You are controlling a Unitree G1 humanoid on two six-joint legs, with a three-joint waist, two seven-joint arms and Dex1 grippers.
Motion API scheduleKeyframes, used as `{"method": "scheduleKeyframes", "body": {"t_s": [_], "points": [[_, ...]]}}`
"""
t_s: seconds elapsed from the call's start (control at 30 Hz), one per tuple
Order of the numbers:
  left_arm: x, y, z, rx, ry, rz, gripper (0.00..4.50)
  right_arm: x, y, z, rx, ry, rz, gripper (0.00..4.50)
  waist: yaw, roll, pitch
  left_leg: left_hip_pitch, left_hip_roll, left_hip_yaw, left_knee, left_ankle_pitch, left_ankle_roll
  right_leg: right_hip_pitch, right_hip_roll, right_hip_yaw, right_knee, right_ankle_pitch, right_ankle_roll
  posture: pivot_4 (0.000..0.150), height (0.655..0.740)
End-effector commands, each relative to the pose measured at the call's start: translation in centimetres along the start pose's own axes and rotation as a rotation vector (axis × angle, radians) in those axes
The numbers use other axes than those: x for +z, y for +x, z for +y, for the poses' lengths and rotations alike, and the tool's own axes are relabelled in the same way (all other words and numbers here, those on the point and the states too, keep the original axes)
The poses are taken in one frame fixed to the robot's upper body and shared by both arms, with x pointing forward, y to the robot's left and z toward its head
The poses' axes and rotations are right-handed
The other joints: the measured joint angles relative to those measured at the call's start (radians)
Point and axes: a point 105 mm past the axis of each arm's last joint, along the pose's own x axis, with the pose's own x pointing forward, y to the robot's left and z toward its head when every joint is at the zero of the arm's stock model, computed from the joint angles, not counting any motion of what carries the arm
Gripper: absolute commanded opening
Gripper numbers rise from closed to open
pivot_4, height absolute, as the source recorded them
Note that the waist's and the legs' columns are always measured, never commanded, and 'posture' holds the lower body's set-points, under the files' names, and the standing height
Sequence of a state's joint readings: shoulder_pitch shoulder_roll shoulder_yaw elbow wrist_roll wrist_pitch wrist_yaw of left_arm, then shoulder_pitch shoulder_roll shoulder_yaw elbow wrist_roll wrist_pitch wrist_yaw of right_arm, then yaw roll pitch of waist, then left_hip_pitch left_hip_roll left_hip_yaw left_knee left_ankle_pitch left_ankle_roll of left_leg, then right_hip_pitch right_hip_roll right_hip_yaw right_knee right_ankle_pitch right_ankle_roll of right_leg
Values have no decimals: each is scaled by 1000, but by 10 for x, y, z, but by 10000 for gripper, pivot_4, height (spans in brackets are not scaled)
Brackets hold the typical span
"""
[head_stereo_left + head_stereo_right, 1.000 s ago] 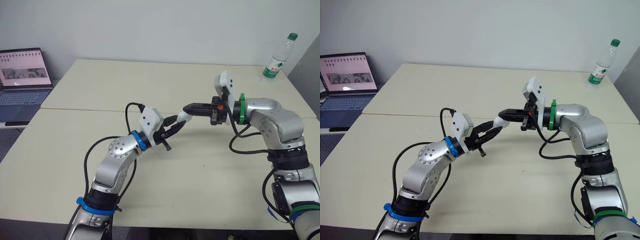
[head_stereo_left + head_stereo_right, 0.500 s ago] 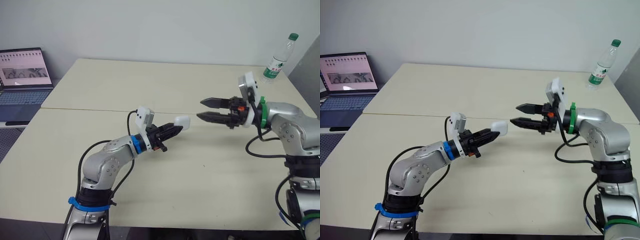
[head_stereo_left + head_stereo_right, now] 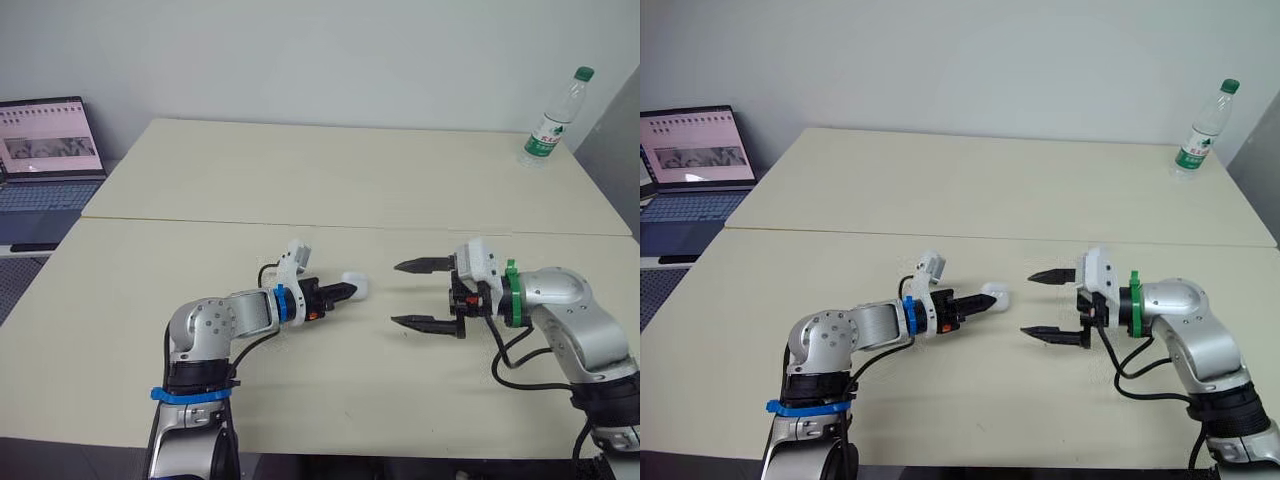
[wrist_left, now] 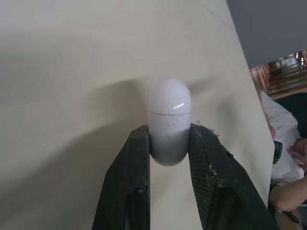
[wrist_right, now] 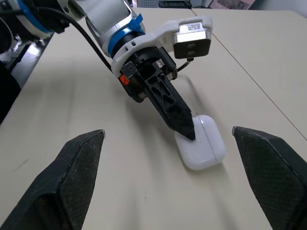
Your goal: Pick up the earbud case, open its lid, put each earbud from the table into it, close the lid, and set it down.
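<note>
Earbud case (image 4: 169, 110) is held at its bottom end by the left gripper (image 3: 346, 291), low at the table (image 3: 300, 170), toward 6 o'clock. Its lid is shut. The right gripper (image 3: 396, 293) is spread wide and empty at 3 o'clock of it. Only the setting down seems left.

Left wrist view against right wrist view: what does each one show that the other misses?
Left wrist view: a person past the table's edge. Right wrist view: the right gripper, jaws wide apart, and the left wrist's camera box. Both: the white earbud case clamped by the left gripper, and the beige table.
</note>
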State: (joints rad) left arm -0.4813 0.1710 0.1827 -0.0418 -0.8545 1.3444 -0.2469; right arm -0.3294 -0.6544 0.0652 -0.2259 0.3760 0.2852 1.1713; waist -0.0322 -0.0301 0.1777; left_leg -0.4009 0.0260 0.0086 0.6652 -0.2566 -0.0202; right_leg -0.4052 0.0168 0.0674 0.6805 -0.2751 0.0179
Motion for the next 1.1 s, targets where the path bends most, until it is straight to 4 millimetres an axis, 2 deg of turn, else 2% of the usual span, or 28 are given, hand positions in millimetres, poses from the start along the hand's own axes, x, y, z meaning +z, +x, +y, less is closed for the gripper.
{"method": "scheduleKeyframes", "body": {"t_s": [0.03, 0.23, 0.3, 0.4, 0.5, 0.57, 0.67, 0.7, 0.83, 1.0, 1.1], "points": [[-8, -1, 6, 30, -32, 28, 11004, 11, -1, -7, -45, -54, -41, 44875, 0, 0, 0, 0, 0, 0, 0, 0, 0, 0, 0, 0, 0, 0, 0, 1500, 7400], [-11, -10, 17, 84, -38, 35, 29514, 12, 4, -14, -74, -45, -75, 45000, -1, 0, 0, 1, 1, -1, 0, 1, -2, 1, 0, -1, 1, 0, 0, 1500, 7400], [-8, -20, 22, 125, 34, 30, 35896, 9, 5, -13, -61, -51, -70, 45000, -3, 0, -1, 2, 1, 0, 0, 1, -2, 1, 0, 0, 1, 0, 0, 1500, 7400], [-6, -37, 25, 145, 42, 11, 44602, 6, 5, -13, -59, -57, -68, 45000, -12, 0, -1, 3, 2, 0, -1, 1, -2, 1, 1, 1, 1, 0, 0, 1500, 7400], [-4, -81, 32, 222, 157, 14, 44602, 3, 2, -16, -58, -58, -65, 45000, -32, -1, -1, 4, 3, 0, -2, 1, -3, 1, 3, 1, 1, 0, 0, 1500, 7400], [-2, -97, 33, 251, 234, 13, 44602, 1, 0, -18, -56, -61, -59, 45000, -35, -1, -1, 6, 4, 0, -4, 1, -3, 1, 5, 2, 2, 0, -1, 1500, 7400], [40, -130, 22, 299, 611, -160, 44602, -2, -9, -27, -67, -62, -40, 45000, -29, 0, 0, 5, 4, -1, -4, 1, -3, 0, 5, 1, 2, -2, -4, 1500, 7400], [47, -140, 21, 317, 698, -168, 44602, -3, -13, -29, -68, -50, -32, 45000, -24, -1, 1, 4, 4, -1, -3, 2, -3, 0, 4, 1, 2, -2, -5, 1500, 7400], [44, -158, 19, 310, 1017, -80, 44602, -2, -22, -33, -47, 21, -14, 45000, -7, 0, 1, 3, 1, 2, -4, 2, -4, 0, -1, 1, -1, -3, -6, 1500, 7400], [66, -186, 26, 385, 1058, -232, 44602, 13, -29, -36, -35, 50, -15, 45000, 5, 0, 1, 0, 2, 2, -3, 1, -2, -1, -4, -2, -2, -3, -6, 1500, 7400], [76, -190, 28, 400, 1048, -277, 44602, 15, -29, -38, -40, 47, -6, 45000, 5, 0, 1, 1, 3, 0, -3, 1, -2, -2, -3, -5, -1, -3, -6, 1500, 7400]]}}
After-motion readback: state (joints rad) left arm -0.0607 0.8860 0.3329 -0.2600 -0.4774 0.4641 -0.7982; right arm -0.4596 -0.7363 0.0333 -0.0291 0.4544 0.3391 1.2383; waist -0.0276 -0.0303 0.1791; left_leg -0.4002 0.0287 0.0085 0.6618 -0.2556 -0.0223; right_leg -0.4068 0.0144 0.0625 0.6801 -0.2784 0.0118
